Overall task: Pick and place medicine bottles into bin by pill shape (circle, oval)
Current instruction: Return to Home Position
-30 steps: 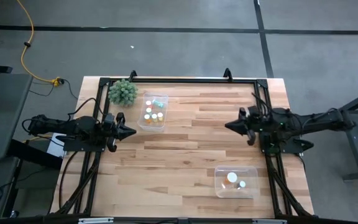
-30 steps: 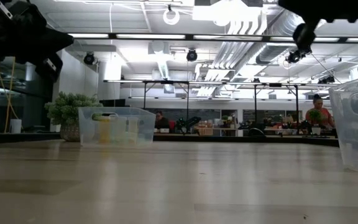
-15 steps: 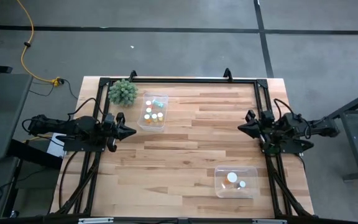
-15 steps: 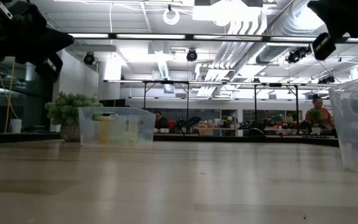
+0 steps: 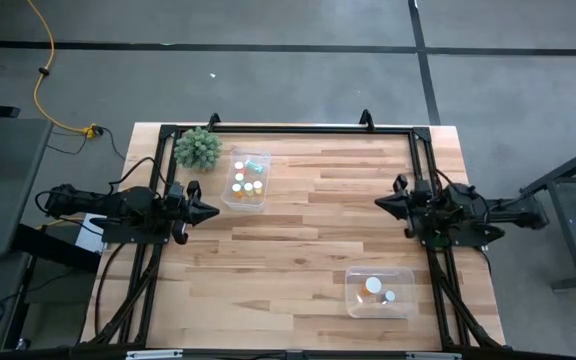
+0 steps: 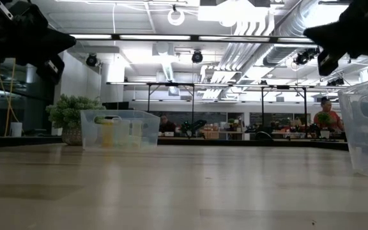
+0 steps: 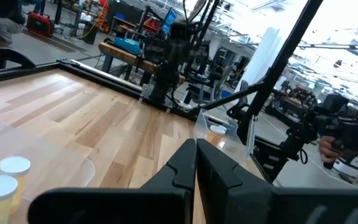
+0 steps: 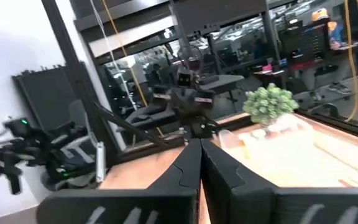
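Several small medicine bottles [image 5: 247, 180] with white caps and a teal one lying down are in a clear bin [image 5: 246, 181] at the table's far left; it also shows in the low view [image 6: 119, 130]. Two white-capped bottles [image 5: 379, 289] stand in a second clear bin [image 5: 379, 292] near the front right. My left gripper [image 5: 213, 211] is shut and empty above the table's left side, next to the far-left bin. My right gripper [image 5: 378, 203] is shut and empty above the table's right side.
A green spiky ball plant [image 5: 197, 148] stands at the far left corner beside the bottle bin. A black metal frame [image 5: 298, 128] runs along the table's far and side edges. Bare wood lies between the two grippers.
My right gripper first drew back toward the table's right edge, then came a little way toward the table's middle again. It stays shut. My left gripper and the bins have kept still.
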Controlling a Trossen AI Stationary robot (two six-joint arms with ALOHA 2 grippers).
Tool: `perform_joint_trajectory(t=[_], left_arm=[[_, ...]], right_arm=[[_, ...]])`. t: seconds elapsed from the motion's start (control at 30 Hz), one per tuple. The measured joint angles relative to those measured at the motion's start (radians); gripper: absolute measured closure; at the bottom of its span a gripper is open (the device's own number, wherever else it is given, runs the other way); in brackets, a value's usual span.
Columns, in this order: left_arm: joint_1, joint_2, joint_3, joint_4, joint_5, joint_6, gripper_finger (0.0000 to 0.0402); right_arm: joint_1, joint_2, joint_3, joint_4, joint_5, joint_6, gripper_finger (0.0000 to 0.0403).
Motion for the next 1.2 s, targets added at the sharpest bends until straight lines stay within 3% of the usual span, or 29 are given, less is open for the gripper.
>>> perform_joint_trajectory(t=[0.6,1.03,1.2], left_arm=[[0.000,0.000,0.000,0.000,-0.001,0.000,0.0398],[0.000,0.000,0.000,0.000,-0.001,0.000,0.0398],[0.000,0.000,0.000,0.000,-0.001,0.000,0.0398]], right_arm=[[-0.018,0.062,-0.033,-0.110,0.032,-0.246,0.0403],[-0.018,0.063,-0.032,-0.111,0.035,0.026,0.0403],[-0.018,0.063,-0.032,-0.111,0.035,0.056,0.0403]])
